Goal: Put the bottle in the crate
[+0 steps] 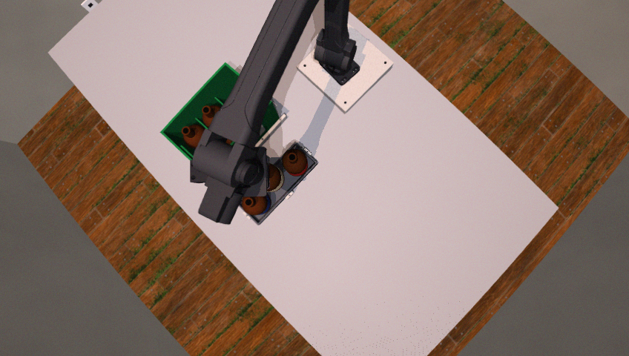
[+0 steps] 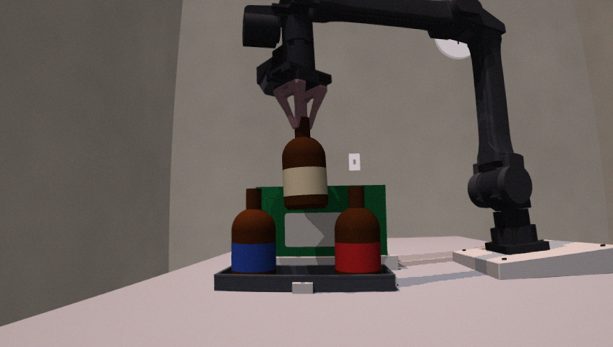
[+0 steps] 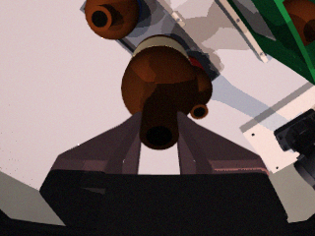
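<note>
My gripper is shut on the neck of a brown bottle with a cream label. The bottle hangs upright, well above the dark tray. In the wrist view the held bottle fills the middle between my fingers. A blue-labelled bottle and a red-labelled bottle stand in the tray. The green crate lies beyond the tray with bottles in its slots; my arm hides much of it from above.
The arm's base plate sits on the table to the right of the tray. The crate stands directly behind the tray in the front view. The table edge runs close to the crate's left side.
</note>
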`<state>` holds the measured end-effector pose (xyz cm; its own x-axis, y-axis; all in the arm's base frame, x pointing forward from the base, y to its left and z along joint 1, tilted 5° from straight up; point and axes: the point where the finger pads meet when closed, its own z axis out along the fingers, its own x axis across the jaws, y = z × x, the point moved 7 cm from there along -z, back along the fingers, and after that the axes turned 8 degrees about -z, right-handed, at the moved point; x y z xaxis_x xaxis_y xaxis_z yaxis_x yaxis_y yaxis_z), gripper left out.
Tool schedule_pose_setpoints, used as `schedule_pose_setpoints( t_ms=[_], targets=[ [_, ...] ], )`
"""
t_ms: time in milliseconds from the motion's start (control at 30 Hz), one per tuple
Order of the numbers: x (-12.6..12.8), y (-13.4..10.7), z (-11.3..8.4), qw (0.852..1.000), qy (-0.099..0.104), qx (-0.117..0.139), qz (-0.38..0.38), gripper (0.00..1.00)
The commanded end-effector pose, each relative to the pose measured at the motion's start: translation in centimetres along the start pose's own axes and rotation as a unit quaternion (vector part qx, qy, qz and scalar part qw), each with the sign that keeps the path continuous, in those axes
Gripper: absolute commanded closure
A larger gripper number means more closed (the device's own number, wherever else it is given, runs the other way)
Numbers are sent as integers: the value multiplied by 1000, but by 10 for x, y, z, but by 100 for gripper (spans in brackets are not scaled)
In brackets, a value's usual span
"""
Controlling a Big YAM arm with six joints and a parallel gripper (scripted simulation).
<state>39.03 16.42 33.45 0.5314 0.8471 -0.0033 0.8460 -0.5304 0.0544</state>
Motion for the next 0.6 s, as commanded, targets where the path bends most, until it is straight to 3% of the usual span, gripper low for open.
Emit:
schedule_pose_setpoints(
  t_ms=[0, 567],
  targets=[
    [7, 2, -52, 998, 45, -32, 3, 100],
    [5, 0, -68, 998, 45, -32, 3, 100]
  ],
)
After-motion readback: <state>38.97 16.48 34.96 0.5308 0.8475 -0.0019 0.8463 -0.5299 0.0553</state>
